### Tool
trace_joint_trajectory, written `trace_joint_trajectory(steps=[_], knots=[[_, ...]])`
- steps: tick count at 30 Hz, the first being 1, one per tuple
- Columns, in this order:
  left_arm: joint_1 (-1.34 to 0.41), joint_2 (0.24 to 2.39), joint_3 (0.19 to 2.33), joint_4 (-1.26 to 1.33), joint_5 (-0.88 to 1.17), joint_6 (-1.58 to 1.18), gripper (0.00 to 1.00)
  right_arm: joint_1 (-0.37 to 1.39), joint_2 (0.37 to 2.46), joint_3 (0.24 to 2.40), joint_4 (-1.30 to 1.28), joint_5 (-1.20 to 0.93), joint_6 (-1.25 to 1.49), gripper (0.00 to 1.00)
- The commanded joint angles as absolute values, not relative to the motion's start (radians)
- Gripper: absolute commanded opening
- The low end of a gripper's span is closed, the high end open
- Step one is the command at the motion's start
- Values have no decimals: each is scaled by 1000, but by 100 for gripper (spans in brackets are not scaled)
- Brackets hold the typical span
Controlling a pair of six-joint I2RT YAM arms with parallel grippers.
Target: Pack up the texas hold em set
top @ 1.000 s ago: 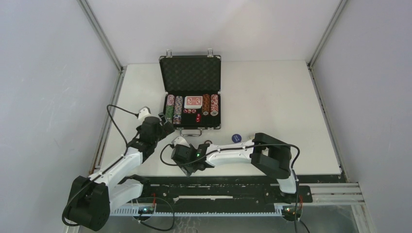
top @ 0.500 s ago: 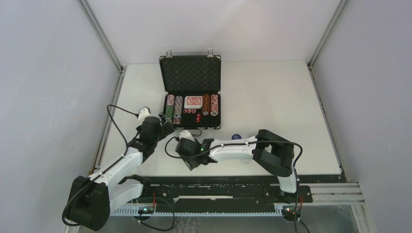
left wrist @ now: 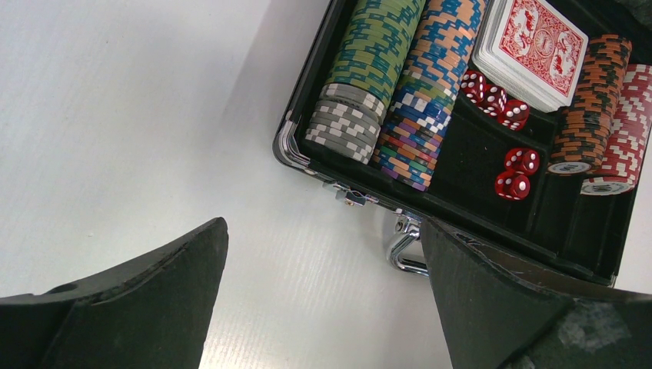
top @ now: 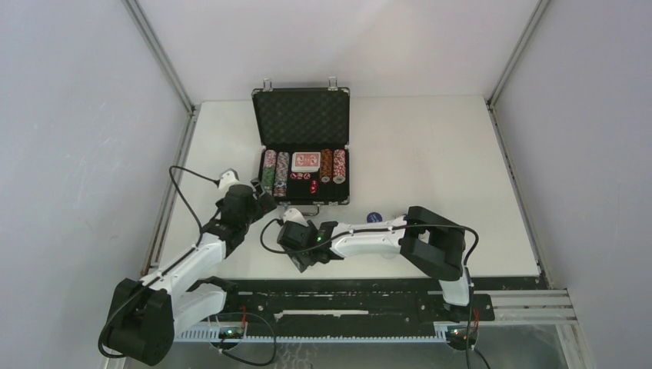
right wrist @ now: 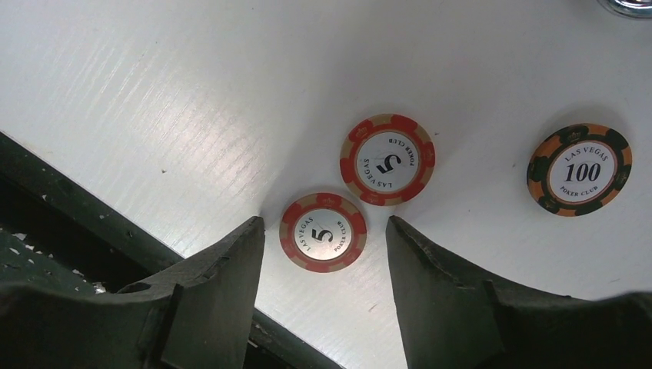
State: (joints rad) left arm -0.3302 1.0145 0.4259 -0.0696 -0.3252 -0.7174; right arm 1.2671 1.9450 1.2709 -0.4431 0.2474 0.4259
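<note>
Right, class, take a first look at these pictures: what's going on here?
Two robot arms are packing a poker set into an open black case, which already holds chip stacks, a red deck and dice. The right gripper, open, straddles a 5 chip lying on the table, one finger either side, not gripping it. A second 5 chip and a 100 chip lie loose beside it. The left gripper hovers open and empty by the case's front corner.
</note>
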Motion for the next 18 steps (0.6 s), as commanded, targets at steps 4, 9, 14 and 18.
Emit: trace_joint_trajectory(steps=[4,9,14,18], knots=[[-323,1013,466,-40,-310,-718,99,1286,1942,1278,-490,237,448,62],[-322,1017,467,-37,-304,-719,99,1291,1945,1279,-498,245,454,57],[-324,1023,467,-34,-299,-719,99,1294,1951,1279,-511,262,463,55],[-323,1024,468,-34,-299,-719,99,1301,1960,1285,-520,282,462,55]])
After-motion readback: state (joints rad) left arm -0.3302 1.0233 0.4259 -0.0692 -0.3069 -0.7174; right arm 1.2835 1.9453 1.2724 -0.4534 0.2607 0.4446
